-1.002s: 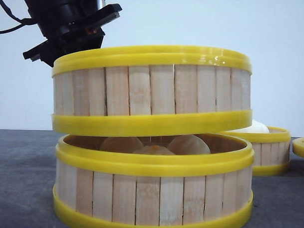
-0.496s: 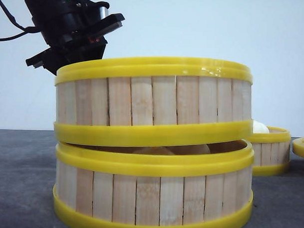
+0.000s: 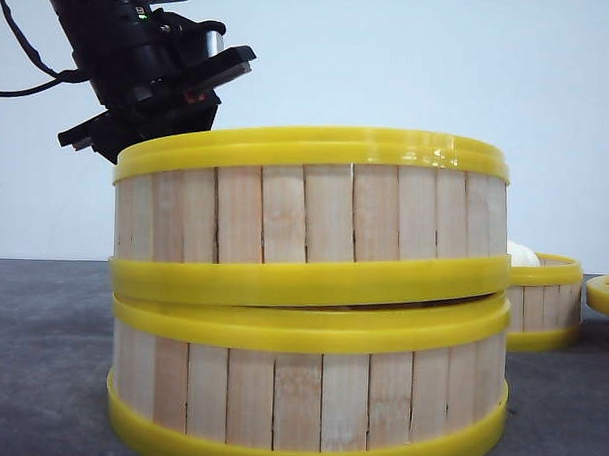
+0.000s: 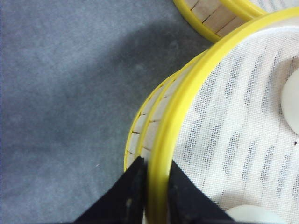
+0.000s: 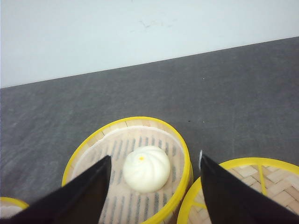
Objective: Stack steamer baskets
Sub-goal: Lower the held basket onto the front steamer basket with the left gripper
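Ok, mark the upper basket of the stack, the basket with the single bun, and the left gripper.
upper basket [image 3: 315, 213], front view, slatted wall.
basket with the single bun [image 5: 84, 150], right wrist view, near rim.
left gripper [image 4: 156, 179], left wrist view, between fingertips clamping the upper basket's rim.

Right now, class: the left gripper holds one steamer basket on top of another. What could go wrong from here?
1. The upper basket looks slightly tilted on the lower basket; released now, it may settle crooked.
2. The left gripper pinches only the rim; pulling away could drag the basket sideways.
3. The third basket is unstacked and holds a bun that could roll.
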Robot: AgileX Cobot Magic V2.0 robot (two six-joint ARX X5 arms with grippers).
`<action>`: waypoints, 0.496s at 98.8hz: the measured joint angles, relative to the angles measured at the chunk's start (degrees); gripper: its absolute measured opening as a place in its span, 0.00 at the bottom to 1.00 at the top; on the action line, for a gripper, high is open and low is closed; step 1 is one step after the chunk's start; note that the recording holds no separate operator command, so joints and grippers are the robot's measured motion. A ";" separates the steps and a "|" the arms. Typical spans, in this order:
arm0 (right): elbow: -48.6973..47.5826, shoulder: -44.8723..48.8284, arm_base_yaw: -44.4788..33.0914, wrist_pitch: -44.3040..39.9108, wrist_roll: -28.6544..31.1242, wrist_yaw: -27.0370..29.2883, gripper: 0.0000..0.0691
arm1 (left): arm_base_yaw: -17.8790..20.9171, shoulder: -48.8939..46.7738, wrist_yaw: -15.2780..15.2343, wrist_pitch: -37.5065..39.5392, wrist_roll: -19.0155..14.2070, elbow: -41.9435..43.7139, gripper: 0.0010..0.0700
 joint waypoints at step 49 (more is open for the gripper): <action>0.00 1.20 0.00 0.02 -0.26 0.00 0.53 | -0.48 0.09 1.09 0.35 -0.52 0.00 0.27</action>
